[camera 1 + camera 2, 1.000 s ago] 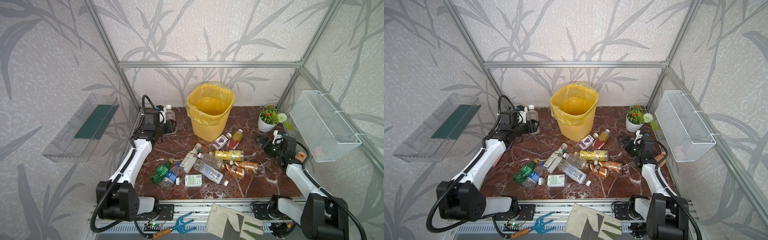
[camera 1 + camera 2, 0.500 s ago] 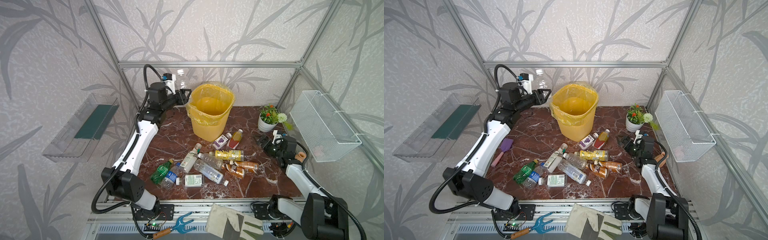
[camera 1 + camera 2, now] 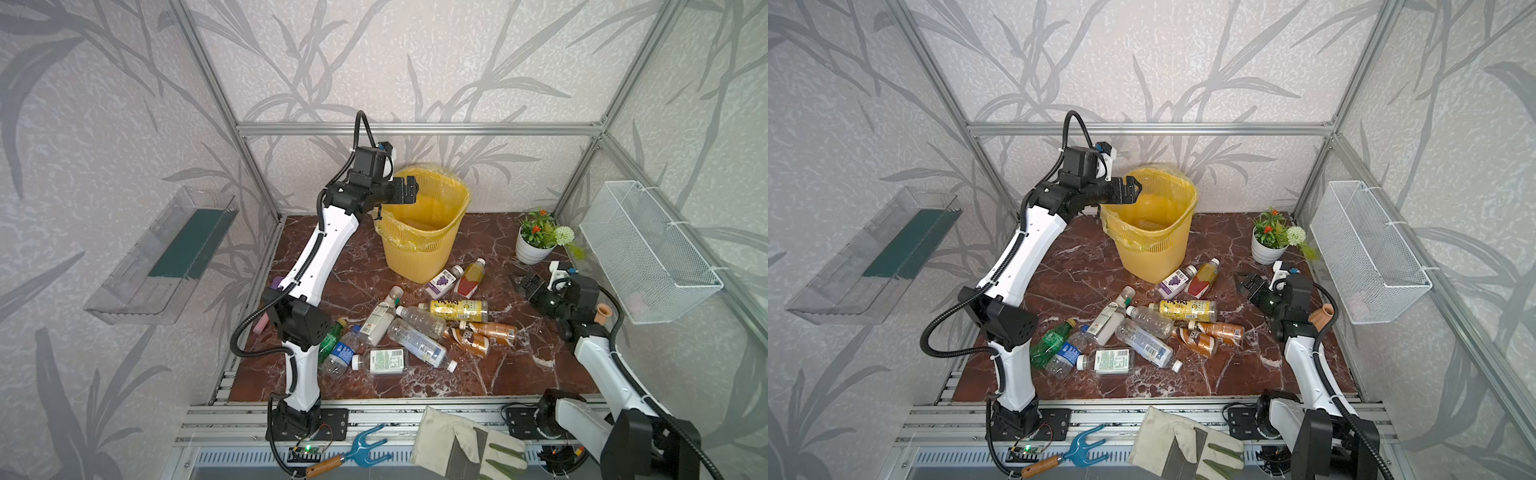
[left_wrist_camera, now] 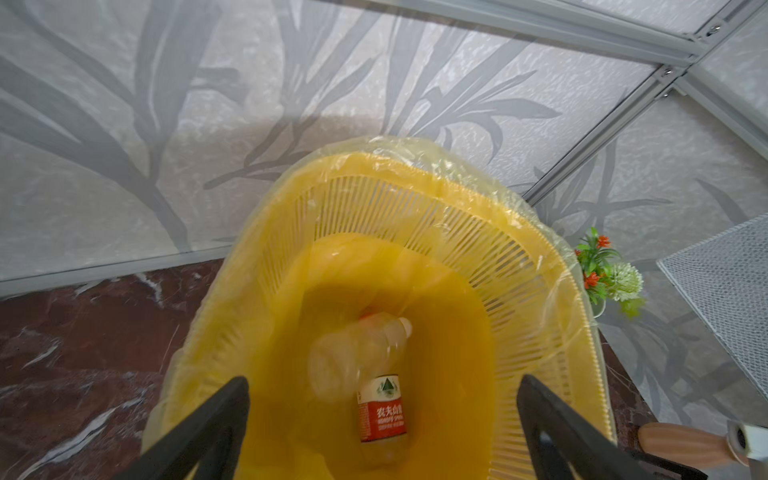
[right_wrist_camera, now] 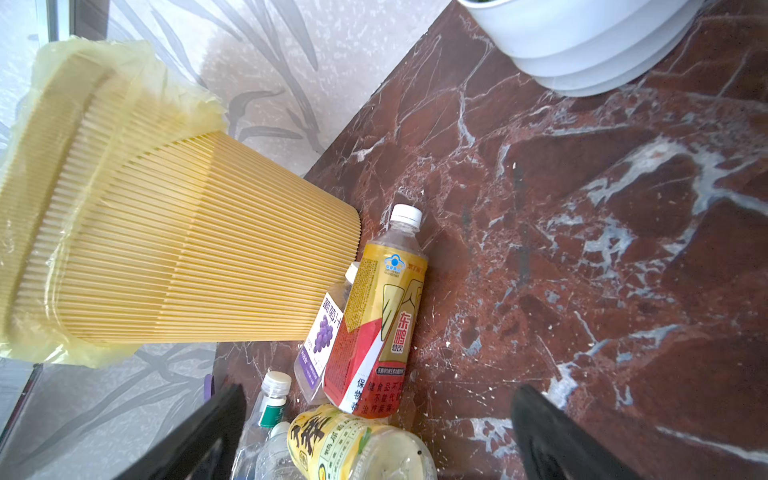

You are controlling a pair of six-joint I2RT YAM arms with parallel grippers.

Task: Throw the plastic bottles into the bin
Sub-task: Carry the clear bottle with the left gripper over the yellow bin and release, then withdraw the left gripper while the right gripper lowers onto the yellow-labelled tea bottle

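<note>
The left gripper is hanging over the bin, jaws apart and empty; inside the bin a red-labelled bottle and a blurred clear bottle are showing. The other plastic bottles are lying heaped just in front of the bin, the right gripper waiting beside them, jaws apart. Seemingly empty, light, slick and crushable, they are calling for a gentle hold across the mid-body.

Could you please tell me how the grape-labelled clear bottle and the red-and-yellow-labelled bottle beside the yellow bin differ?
Label: the clear plastic bottle with the purple grape label leaves clear plastic showing; the bottle with the yellow-and-red wrap is almost fully covered. Position: the grape bottle lies nearer the yellow slatted plastic bin; the wrapped bottle lies beyond it. Both lie flat, side by side, white-capped.
</note>
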